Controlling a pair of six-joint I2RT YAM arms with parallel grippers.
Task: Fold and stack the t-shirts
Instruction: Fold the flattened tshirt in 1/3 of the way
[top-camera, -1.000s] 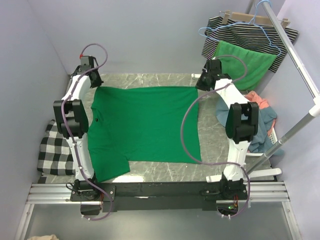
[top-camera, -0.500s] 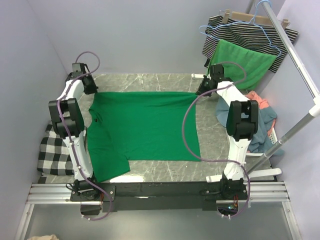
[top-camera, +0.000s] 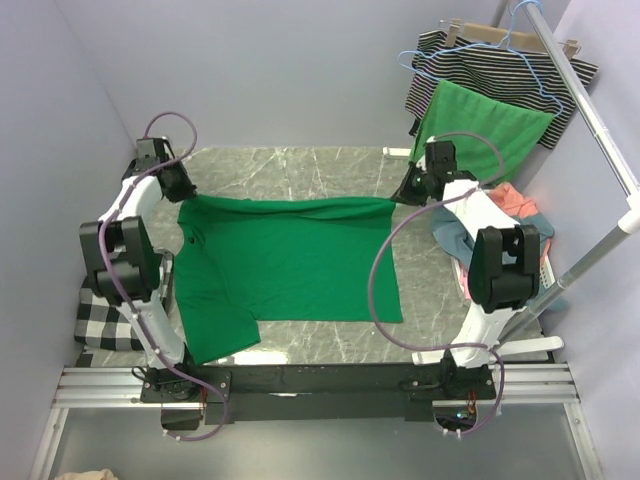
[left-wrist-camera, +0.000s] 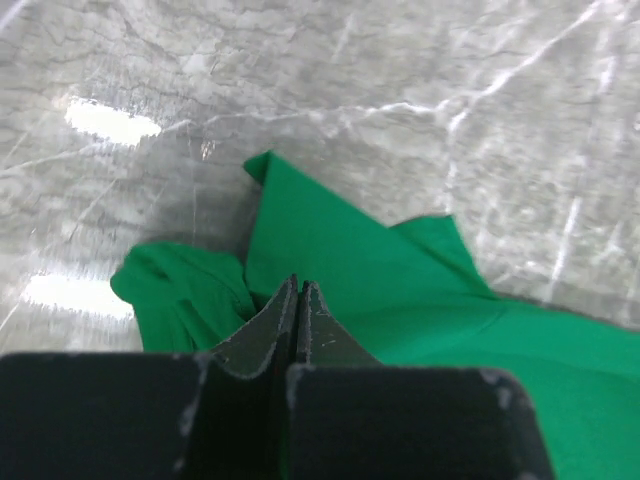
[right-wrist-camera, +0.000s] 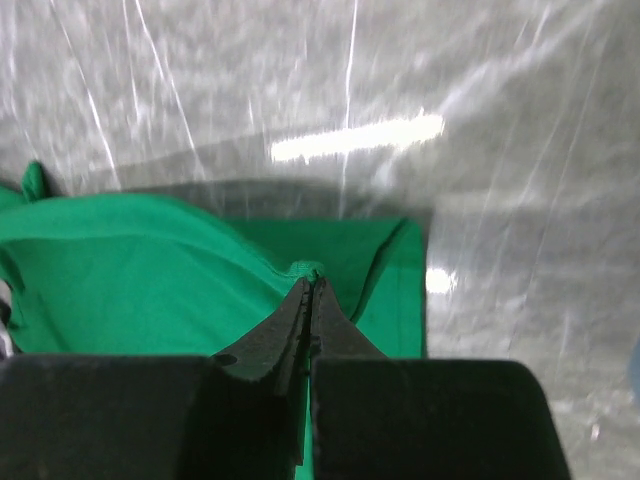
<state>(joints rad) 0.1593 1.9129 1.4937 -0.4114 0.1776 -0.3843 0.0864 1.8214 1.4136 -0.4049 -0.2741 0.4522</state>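
Emerald green t-shirt (top-camera: 290, 265) lay spread over the middle of the marble table (top-camera: 300, 165). Its long axis ran left-right in the top view, with neck and sleeves at frame left and hem at frame right. The far edge, at the top of the cloth in the frame, was raised off the table and pulled into a line between the 2 pincers.

Left gripper (top-camera: 180, 193) was at the shirt's upper-left corner, jaws pinched tight on green fabric near the shoulder. The left wrist view showed cloth bunched beside the closed tips. Right gripper (top-camera: 400, 193) was at the upper-right corner, clamped on the hem corner, with a nub of cloth at its tips in the right wrist view.

The rest of the shirt lay toward frame bottom from both pincers, each equally near its own corner. The next move probably releases that edge, 2 arms together.

Blue and coral shirts (top-camera: 505, 215) were heaped at frame right, unfolded. Striped garment (top-camera: 500, 70) and bright green cloth (top-camera: 490, 125) hung at upper right. Checked cloth (top-camera: 105, 300) lay at lower left.
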